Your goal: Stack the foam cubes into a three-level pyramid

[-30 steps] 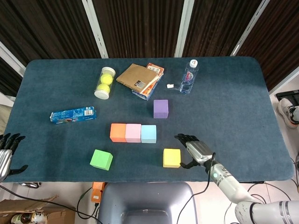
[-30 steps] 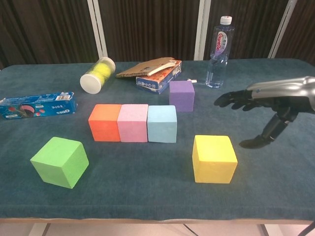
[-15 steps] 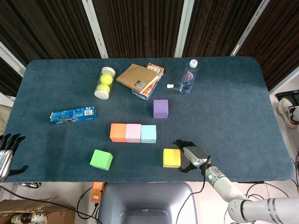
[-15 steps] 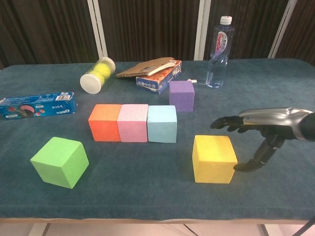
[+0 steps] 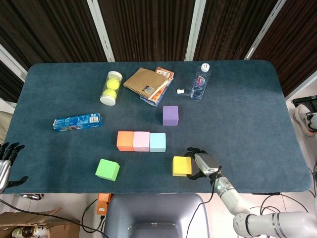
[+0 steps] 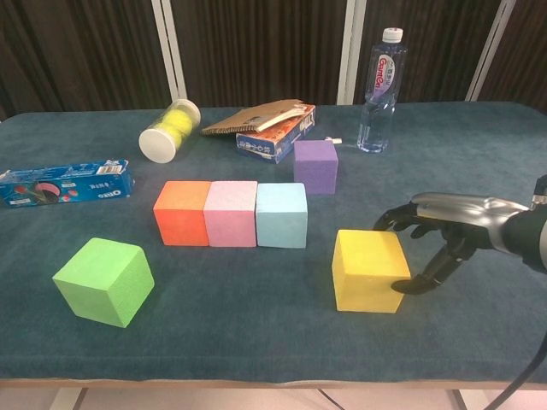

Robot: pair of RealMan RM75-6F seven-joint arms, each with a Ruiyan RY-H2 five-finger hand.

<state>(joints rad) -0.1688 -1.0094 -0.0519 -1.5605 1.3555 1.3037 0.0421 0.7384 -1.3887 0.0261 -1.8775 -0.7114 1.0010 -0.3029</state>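
An orange cube (image 5: pixel 125 141), a pink cube (image 5: pixel 141 141) and a light blue cube (image 5: pixel 157 142) stand touching in a row mid-table. Behind them sits a purple cube (image 5: pixel 170 115); a green cube (image 5: pixel 107 169) lies near the front left. My right hand (image 5: pixel 202 163) wraps the right side of the yellow cube (image 5: pixel 182 166), which rests on the table. In the chest view its thumb touches the near right corner of the yellow cube (image 6: pixel 369 270) and its fingers (image 6: pixel 402 217) reach the far right corner. My left hand (image 5: pixel 6 163) hangs off the table's left edge, fingers apart, holding nothing.
At the back stand a tube of tennis balls (image 5: pixel 111 88), a brown notebook on a box (image 5: pixel 148 84) and a water bottle (image 5: pixel 200 82). A blue biscuit packet (image 5: pixel 77 121) lies at the left. The table's front edge (image 5: pixel 148 191) runs just below the yellow cube.
My right hand has moved left and lowered onto the yellow cube's right side, closing around it. The cube has barely shifted. The left hand has barely moved.
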